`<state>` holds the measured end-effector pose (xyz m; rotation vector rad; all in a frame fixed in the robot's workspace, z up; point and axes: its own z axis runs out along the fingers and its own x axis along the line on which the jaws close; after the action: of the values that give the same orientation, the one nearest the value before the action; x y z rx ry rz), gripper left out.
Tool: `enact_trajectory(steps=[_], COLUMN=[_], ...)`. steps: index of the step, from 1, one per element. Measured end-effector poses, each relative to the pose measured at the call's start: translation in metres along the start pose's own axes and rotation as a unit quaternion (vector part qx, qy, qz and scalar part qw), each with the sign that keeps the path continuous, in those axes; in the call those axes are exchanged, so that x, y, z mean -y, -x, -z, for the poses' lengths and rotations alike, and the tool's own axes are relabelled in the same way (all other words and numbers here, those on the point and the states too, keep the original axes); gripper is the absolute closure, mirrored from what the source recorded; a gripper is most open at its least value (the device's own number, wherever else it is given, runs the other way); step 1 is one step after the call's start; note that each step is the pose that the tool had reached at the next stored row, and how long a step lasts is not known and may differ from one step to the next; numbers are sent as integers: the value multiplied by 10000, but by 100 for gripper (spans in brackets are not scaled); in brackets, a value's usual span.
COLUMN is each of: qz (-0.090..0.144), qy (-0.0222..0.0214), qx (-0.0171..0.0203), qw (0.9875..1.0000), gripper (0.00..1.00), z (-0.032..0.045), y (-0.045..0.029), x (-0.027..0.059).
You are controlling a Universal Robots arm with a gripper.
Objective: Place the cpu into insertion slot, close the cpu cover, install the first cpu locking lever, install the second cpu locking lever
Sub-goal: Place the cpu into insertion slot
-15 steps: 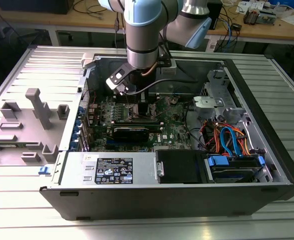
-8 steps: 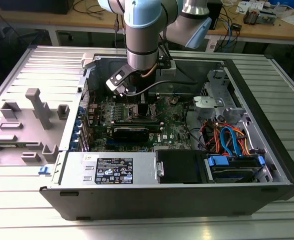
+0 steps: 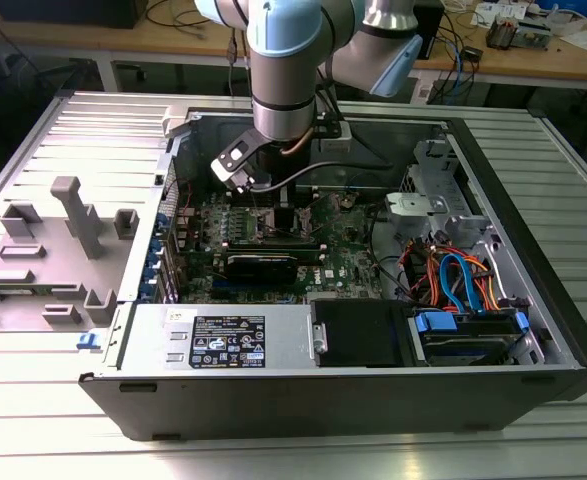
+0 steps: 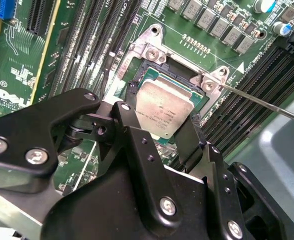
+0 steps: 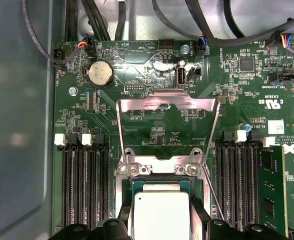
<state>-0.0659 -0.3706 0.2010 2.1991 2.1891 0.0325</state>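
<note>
Clamps the cpu by two opposite edges, with the black fingers of the gripper closed on it. Holds it right at the insertion slot, silver top up; hard to say whether seated. Shows the cpu cover standing open at the socket's edge, a thin locking lever slanting off beside it. Reaches down into the open computer case, over the green motherboard, between memory slots.

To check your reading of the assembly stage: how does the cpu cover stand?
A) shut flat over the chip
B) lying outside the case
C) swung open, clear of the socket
C: in the first wrist view the cpu cover is hinged back, leaving the cpu uncovered.
</note>
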Motion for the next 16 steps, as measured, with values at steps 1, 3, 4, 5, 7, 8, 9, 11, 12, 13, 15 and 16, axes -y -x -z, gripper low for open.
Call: enact_trajectory(steps=[1, 3, 4, 5, 7, 8, 9, 11, 12, 13, 15, 16], qz=[-4, -11, -14, -17, -24, -27, -28, -29, -29, -29, -29, -29], qy=[0, 0, -1, -1, -1, 0, 0, -1, -1, -1, -1, -1], qx=[0, 1, 1, 1, 1, 1, 1, 1, 2, 2, 2, 2], qw=[10000, 10000, 10000, 10000, 10000, 10000, 10000, 10000, 10000, 10000, 10000, 10000], gripper=[45, 45, 45, 45, 45, 45, 45, 45, 45, 45, 45, 45], z=[0, 1, 0, 0, 0, 0, 0, -3, -5, -8, -12, -13], y=[1, 2, 2, 2, 9, 11, 11, 13, 13, 13, 12, 12], x=[0, 0, 0, 0, 0, 0, 0, 1, 1, 1, 1, 1])
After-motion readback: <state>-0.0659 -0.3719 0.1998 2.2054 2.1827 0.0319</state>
